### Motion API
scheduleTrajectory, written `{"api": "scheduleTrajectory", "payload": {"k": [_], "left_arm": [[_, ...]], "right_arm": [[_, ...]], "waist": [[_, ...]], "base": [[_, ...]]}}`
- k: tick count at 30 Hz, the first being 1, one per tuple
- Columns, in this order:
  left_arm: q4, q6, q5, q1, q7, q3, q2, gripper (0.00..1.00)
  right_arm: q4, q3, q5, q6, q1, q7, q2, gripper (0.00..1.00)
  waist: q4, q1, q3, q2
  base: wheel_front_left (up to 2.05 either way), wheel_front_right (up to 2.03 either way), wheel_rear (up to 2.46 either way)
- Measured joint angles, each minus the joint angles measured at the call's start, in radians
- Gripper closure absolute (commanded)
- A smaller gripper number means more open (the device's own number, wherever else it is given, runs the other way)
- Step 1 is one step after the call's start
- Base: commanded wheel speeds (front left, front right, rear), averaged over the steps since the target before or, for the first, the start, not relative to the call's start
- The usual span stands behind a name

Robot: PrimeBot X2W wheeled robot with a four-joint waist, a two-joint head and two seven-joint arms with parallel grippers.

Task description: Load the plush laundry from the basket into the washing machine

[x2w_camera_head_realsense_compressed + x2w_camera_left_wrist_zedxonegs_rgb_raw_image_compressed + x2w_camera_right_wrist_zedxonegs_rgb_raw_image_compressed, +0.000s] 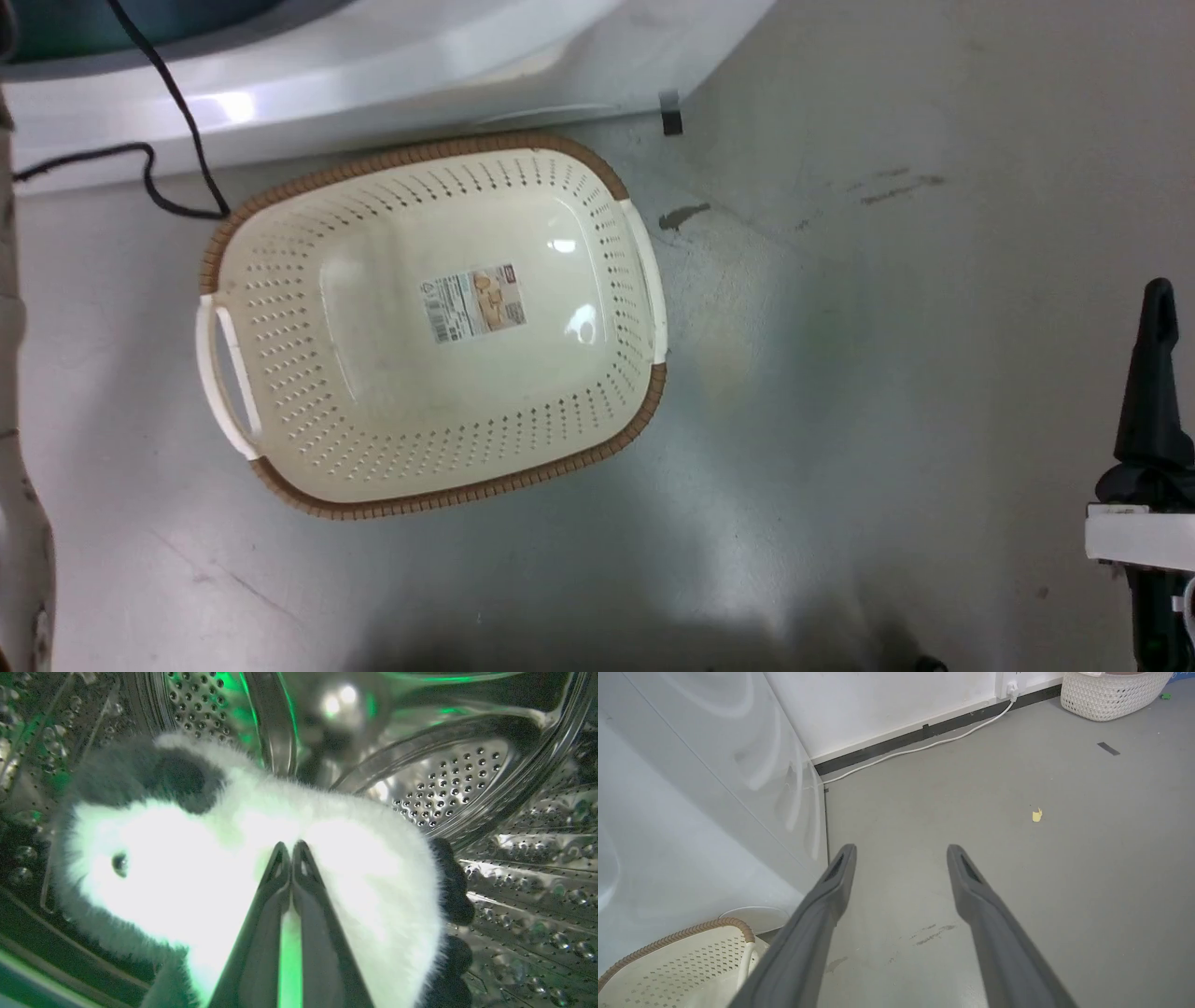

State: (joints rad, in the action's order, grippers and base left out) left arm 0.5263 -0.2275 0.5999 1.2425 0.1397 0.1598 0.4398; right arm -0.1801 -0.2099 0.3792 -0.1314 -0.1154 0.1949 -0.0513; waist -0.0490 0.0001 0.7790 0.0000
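Observation:
The plush laundry, fluffy white with black patches and a small dark eye, lies inside the washing machine's shiny perforated steel drum. My left gripper is shut, and its tips pinch the white fur of the belly. On the grey floor the cream basket stands with nothing in it, its label sticker showing. The washing machine's white body rises just behind it. My right gripper hangs open over the bare floor, to the right of the basket; it also shows at the right edge.
A black cable runs over the washer front to the basket's far rim. A white woven basket stands by the far wall, where a white cord lies. A yellow scrap sits on the floor. A pale forearm fills the left edge.

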Motion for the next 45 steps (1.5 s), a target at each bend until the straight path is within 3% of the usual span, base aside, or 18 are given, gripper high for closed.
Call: {"api": "scheduleTrajectory", "payload": {"k": [14, 15, 17, 32, 45], "left_arm": [[0.060, -0.007, -0.022, 0.118, -0.043, 0.029, 0.022, 1.00], [0.068, -0.006, -0.022, 0.122, -0.042, 0.030, 0.022, 0.76], [0.086, -0.002, -0.019, 0.129, -0.039, 0.030, 0.020, 0.00], [0.197, 0.049, 0.007, 0.157, 0.037, 0.030, -0.003, 0.00], [0.290, 0.124, 0.028, 0.051, 0.107, 0.049, -0.107, 0.00]], "right_arm": [[-0.030, -0.013, 0.007, 0.000, 0.003, 0.000, 0.000, 0.00], [-0.030, -0.015, 0.007, 0.000, 0.003, 0.000, 0.000, 0.00], [-0.031, -0.018, 0.007, 0.000, 0.003, 0.000, 0.000, 0.00], [-0.033, -0.023, -0.009, 0.000, 0.002, -0.004, 0.000, 0.00], [-0.048, -0.025, -0.035, 0.000, -0.002, -0.040, 0.000, 0.00]], "waist": [[-0.013, -0.0001, 0.083, 0.0000], [-0.013, 0.0000, 0.086, 0.0000], [-0.012, -0.0001, 0.091, 0.0000], [0.015, -0.0001, 0.057, 0.0000], [0.078, -0.0001, -0.050, 0.0000]], "base": [[0.00, 0.00, 0.00], [0.00, 0.00, 0.00], [0.00, 0.00, 0.00], [0.00, 0.00, 0.00], [0.00, 0.00, 0.00]]}}
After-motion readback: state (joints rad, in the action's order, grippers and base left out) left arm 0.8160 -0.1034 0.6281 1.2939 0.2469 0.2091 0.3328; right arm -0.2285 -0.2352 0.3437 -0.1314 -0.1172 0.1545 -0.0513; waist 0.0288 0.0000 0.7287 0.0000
